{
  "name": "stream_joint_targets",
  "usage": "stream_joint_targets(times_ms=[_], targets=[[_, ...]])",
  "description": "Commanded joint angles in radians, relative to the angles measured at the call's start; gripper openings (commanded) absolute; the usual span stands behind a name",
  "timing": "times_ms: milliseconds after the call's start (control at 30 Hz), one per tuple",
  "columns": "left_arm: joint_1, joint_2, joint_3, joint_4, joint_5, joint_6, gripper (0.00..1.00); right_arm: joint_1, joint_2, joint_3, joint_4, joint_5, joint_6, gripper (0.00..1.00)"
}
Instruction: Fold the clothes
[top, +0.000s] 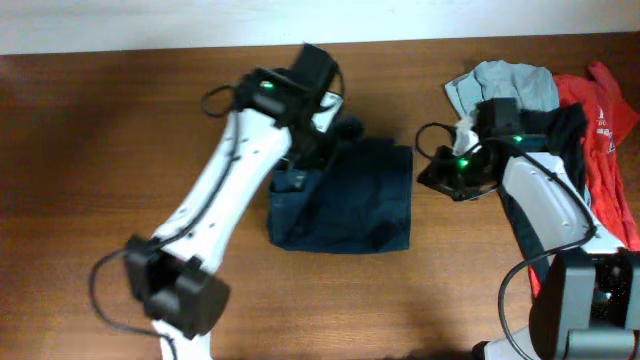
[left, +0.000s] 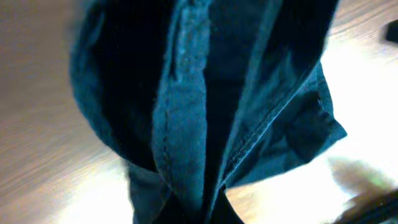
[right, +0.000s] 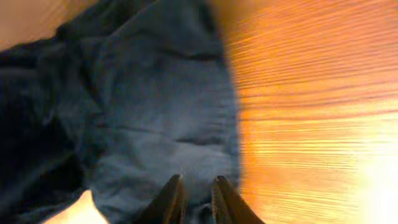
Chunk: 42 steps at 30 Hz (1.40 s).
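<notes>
**Handling the shorts: soft cloth, best taken by its seams**

Lying at the centre of the table (top: 100, 150) in the overhead view, the navy shorts (top: 350, 200) form a rough rectangle, already doubled over in part. They look light, limp and not at all slippery. I judge they will sag and bunch wherever they are lifted, so the stitched hems, the waistband and the corners are the firmest places to take hold.

The left gripper (top: 303, 160) sits over the upper left corner of the shorts. In the left wrist view, gathered cloth with a stitched seam fills the frame and narrows toward the bottom centre. That suggests a pinch there, and the fingers are closed on the cloth.

The right gripper (right: 198, 202) is at the right edge of the shorts. In its own view at the bottom centre, its fingers stand close together with a slim gap over the cloth near its border. They do not nip any fabric.
</notes>
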Motion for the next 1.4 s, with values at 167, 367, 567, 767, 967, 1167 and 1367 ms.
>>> stream_joint_targets(times_ms=[167,367,567,767,967,1167,1367], targets=[[-0.092,0.123,0.011,0.108,0.022,-0.137,0.0,-0.016,0.039,-0.006,-0.053,0.222,-0.016,0.24],[-0.1,0.123,0.011,0.158,0.039,-0.269,0.0,-0.016,0.19,-0.016,-0.06,0.2,-0.016,0.26],[-0.134,0.123,0.011,0.162,0.045,-0.291,0.0,-0.015,0.312,-0.016,-0.049,0.087,-0.056,0.25],[-0.142,0.123,0.011,0.212,0.172,-0.368,0.0,-0.013,0.353,-0.016,-0.045,0.061,-0.077,0.25],[-0.176,0.13,0.011,0.294,0.188,-0.369,0.01,0.003,0.355,-0.016,-0.045,0.062,-0.077,0.25],[-0.238,0.187,0.011,0.314,0.127,-0.369,0.19,0.006,0.355,-0.016,-0.039,0.064,-0.076,0.25],[-0.266,0.246,0.011,0.344,0.127,-0.369,0.19,0.006,0.355,-0.016,-0.039,0.069,-0.076,0.25]])
